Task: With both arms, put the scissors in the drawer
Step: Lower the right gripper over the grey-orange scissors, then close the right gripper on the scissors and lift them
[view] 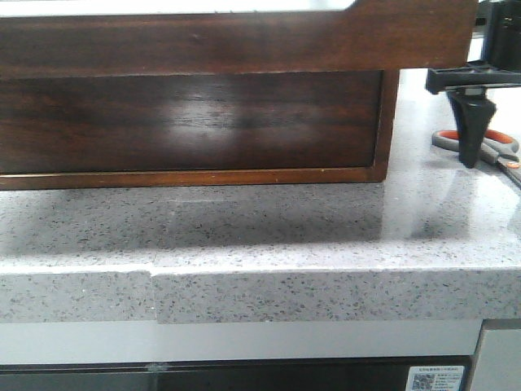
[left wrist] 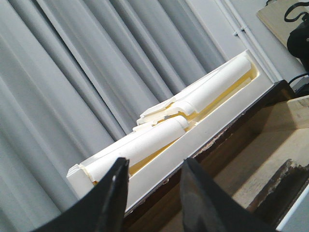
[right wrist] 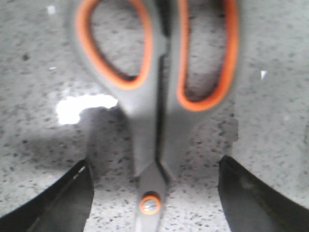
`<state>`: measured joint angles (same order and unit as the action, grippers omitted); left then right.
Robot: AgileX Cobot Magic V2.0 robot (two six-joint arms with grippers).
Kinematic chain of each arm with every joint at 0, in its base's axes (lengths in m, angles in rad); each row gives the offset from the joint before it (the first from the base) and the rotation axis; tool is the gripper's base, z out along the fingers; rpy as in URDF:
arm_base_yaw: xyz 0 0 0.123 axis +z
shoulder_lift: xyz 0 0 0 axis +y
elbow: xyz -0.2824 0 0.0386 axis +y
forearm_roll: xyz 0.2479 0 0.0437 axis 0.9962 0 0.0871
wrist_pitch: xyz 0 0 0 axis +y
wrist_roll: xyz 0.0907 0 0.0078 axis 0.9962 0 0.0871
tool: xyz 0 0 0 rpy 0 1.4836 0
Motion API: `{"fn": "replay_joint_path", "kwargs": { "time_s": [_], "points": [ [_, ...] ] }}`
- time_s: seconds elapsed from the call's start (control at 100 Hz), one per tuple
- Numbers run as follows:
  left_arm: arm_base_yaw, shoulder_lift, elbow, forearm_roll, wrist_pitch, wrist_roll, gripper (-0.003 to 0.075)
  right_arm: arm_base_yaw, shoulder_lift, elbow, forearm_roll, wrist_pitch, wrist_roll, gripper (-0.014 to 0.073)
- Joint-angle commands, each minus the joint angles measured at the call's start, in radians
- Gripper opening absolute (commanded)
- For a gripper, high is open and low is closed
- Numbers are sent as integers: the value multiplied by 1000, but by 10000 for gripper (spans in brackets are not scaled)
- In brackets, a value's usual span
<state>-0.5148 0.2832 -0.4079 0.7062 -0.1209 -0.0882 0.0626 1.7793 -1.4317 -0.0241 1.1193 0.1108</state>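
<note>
The scissors [right wrist: 157, 104], grey-handled with orange-lined loops, are seen lying on the speckled surface [view: 244, 236] between the right gripper's [right wrist: 154, 203] open jaws; blades are cut off. Left gripper [left wrist: 152, 193] jaws are open, holding nothing.

one pair of scissors [right wrist: 154, 111], one drawer [view: 236, 37], two hands: left hand [left wrist: 154, 193], right hand [right wrist: 154, 203].

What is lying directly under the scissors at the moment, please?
The scissors lie flat on the speckled grey countertop, between the open jaws of the right gripper. Bare stone shows through both finger loops. The blades are outside the right wrist view, so what lies under them cannot be seen there.
</note>
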Motion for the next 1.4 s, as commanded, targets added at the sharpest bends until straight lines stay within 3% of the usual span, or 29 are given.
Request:
{"fn": "replay_joint_path", "kwargs": {
  "time_s": [0.0, 0.84, 1.39],
  "points": [
    [-8, 8, -34, -20, -50, -14, 239, -9, -42, -33, 5, -4, -5, 482],
    [-8, 8, -34, -20, -50, -14, 239, -9, -42, -33, 11, 7, -11, 478],
    [-8, 8, -34, -20, -50, -14, 239, -9, 19, -33, 11, 26, -11, 171]
  ]
}}
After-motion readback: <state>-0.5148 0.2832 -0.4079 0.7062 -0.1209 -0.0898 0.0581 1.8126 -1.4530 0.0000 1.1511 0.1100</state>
